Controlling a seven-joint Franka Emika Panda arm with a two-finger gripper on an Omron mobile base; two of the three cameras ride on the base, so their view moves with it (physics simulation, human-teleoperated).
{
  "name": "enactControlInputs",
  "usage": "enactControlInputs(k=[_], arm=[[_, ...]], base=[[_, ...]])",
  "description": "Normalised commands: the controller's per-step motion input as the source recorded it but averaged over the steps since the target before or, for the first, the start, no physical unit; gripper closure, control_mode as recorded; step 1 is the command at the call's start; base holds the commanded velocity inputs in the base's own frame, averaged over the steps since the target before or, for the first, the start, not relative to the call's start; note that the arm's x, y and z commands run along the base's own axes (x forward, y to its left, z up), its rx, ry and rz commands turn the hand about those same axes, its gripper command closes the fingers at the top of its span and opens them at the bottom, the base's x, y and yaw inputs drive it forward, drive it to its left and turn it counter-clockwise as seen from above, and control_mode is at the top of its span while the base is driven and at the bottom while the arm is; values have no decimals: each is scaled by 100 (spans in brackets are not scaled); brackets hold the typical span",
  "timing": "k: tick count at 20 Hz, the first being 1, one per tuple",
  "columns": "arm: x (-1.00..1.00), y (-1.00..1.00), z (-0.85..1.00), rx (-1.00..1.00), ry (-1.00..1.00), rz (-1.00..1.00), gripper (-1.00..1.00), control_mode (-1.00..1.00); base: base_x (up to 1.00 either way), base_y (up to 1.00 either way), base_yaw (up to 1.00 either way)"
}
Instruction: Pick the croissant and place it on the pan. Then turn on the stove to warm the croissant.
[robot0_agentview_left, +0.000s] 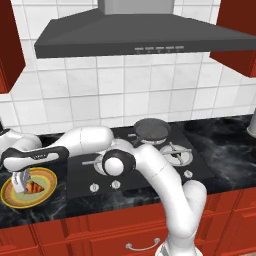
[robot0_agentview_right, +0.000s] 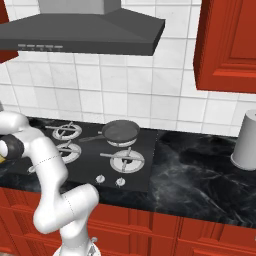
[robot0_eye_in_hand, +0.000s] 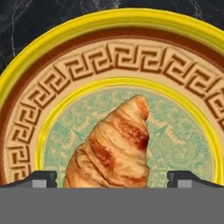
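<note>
The orange-brown croissant (robot0_eye_in_hand: 116, 148) lies on the yellow-rimmed plate (robot0_eye_in_hand: 109, 26); the same croissant (robot0_agentview_left: 35, 188) shows small on the plate (robot0_agentview_left: 12, 197) at the counter's left. My gripper (robot0_eye_in_hand: 112, 180) stands open right over it, one dark fingertip (robot0_eye_in_hand: 41, 179) on each side of the pastry, apart from it. From the left base view the gripper (robot0_agentview_left: 22, 184) points down onto the plate. The dark pan (robot0_agentview_left: 151, 129) rests on the back right burner of the black stove (robot0_agentview_left: 80, 180); it shows as pan (robot0_agentview_right: 121, 131) on the stove (robot0_agentview_right: 145, 175) from the other side.
Silver knobs (robot0_agentview_left: 115, 184) line the stove's front edge. A grey range hood (robot0_agentview_left: 140, 35) hangs overhead. A grey canister (robot0_agentview_right: 246, 140) stands on the dark marble counter to the right. Red cabinets flank the hood.
</note>
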Motion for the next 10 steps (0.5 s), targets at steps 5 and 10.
enactControlInputs(k=[5, 10], arm=[[0, 0, -14, 0, 0, 1, -100, -100], [0, 0, -26, 0, 2, 1, -100, -100]], base=[[0, 0, 0], [0, 0, 0]])
